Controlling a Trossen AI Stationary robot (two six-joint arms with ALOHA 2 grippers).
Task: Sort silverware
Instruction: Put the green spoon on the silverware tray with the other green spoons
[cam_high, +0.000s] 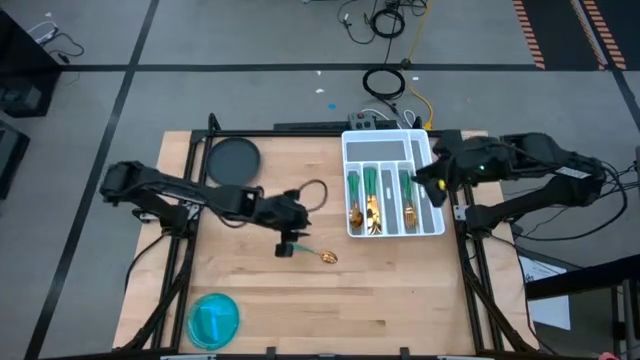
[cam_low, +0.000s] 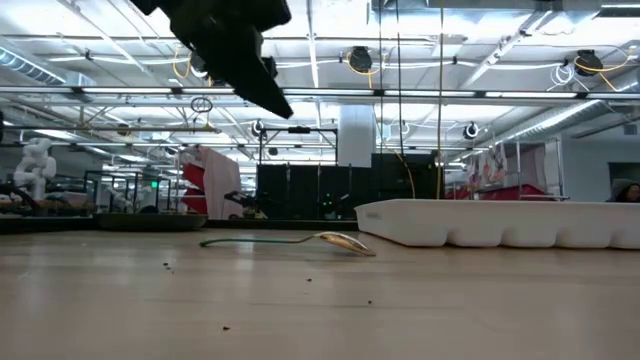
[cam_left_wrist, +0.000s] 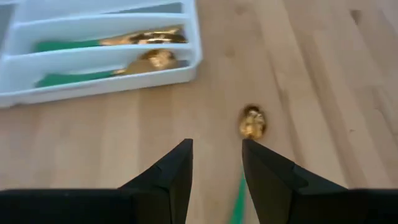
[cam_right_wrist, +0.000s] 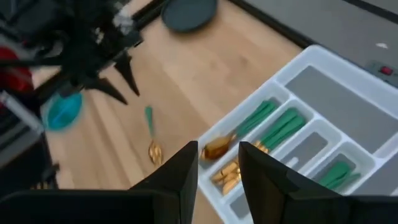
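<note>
The wooden table (cam_high: 250, 290) stood on grey floor. A lone spoon (cam_high: 322, 255) lay at six o'clock of the spread left gripper (cam_high: 288, 247). The right gripper (cam_right_wrist: 217, 163), fingers apart and empty, hovered over the white tray (cam_high: 437, 215).

White compartment tray (cam_high: 437, 222), blue bowl (cam_high: 213, 320), dark round lid (cam_high: 232, 160) on wooden table (cam_high: 400, 290).

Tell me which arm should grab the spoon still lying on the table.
Left. The left gripper hangs open just above the spoon, whose handle shows between its fingers in its wrist view. The right gripper is open over the tray, farther away.
</note>
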